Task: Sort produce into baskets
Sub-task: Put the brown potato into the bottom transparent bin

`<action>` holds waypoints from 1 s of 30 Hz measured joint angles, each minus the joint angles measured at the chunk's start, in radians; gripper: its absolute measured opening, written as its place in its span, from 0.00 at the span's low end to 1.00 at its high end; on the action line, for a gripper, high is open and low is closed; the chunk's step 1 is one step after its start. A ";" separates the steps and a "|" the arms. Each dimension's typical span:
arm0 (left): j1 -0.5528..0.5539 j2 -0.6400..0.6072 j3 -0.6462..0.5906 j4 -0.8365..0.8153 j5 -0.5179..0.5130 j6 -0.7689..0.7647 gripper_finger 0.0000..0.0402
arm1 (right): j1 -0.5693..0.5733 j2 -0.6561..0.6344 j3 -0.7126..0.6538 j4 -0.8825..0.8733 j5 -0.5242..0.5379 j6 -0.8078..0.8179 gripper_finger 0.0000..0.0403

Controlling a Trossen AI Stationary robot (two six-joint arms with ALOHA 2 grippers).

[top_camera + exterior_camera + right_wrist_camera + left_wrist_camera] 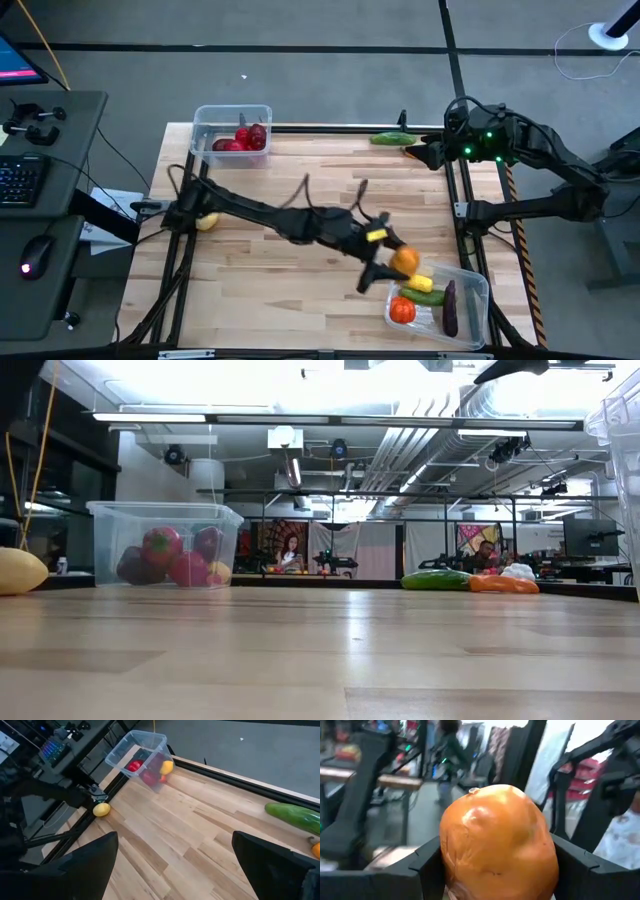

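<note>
My left gripper (398, 264) is shut on an orange (404, 260) beside the far left corner of the right clear basket (478, 290). That basket holds a red piece, a green cucumber, a yellow piece and a purple eggplant. The left clear basket (232, 112) stands at the table's far left with red fruit in it. A lemon (207, 222) lies on the table by the left edge. A cucumber (392, 139) lies at the far edge. My right gripper (425, 152) waits open beside it. My left gripper pinches the orange by its two opposite sides (451, 851) between its two fingers (427, 865). The orange fills the gap between them and bulges out past them. It does not show in the low view, so it seems clear of the table.
An orange carrot (505, 584) lies next to the cucumber (437, 579) at the far right. The left arm stretches slantwise across the middle of the table. The black frame rails run along the table's edges. Bare wood lies at the near left.
</note>
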 joint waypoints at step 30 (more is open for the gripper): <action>0.003 0.170 0.155 -0.063 -0.058 -0.073 0.71 | -0.001 0.000 0.000 0.001 0.001 -0.007 0.95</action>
